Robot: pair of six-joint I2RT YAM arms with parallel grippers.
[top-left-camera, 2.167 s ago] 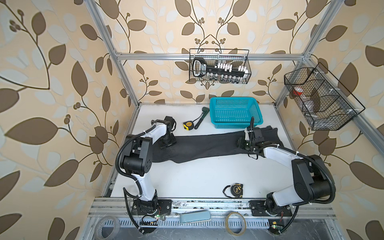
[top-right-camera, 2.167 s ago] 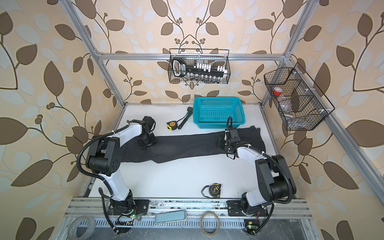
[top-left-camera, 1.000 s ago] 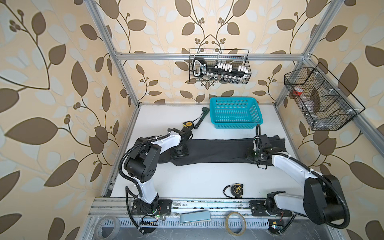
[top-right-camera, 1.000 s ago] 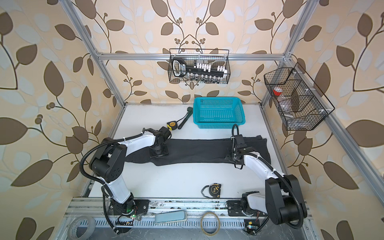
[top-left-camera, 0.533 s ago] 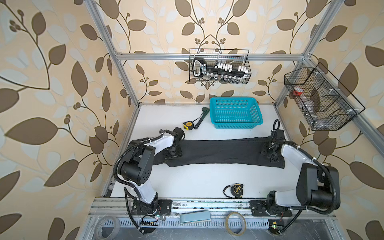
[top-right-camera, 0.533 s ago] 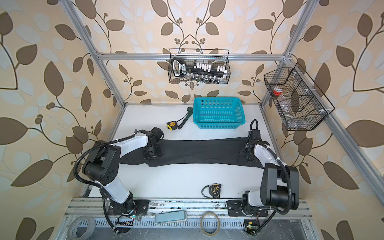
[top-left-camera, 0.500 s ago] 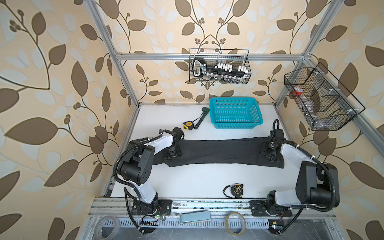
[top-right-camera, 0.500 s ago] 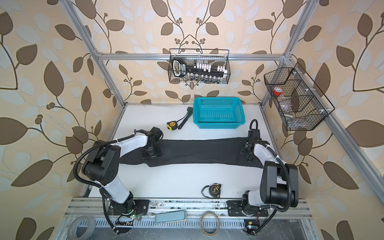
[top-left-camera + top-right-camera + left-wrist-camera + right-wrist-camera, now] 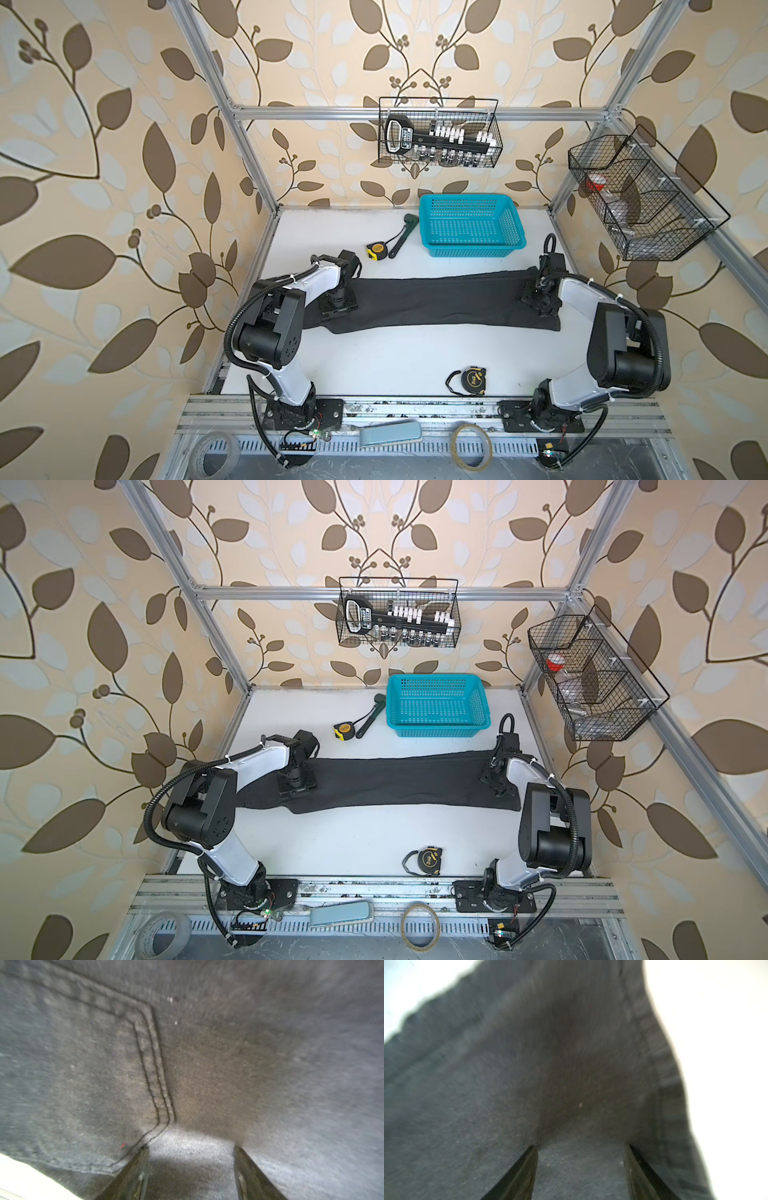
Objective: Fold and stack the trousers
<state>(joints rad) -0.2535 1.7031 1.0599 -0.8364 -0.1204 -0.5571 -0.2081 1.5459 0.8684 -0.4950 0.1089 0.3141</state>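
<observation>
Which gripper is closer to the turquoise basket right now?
Right. The right gripper is on the trousers just in front of the turquoise basket; the left gripper is at their far end, well off to its side.

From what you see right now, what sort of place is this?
Probably a robot test cell: an aluminium frame encloses a white table, two robot arms are mounted at its front, and a wire basket of tools hangs behind.
</observation>
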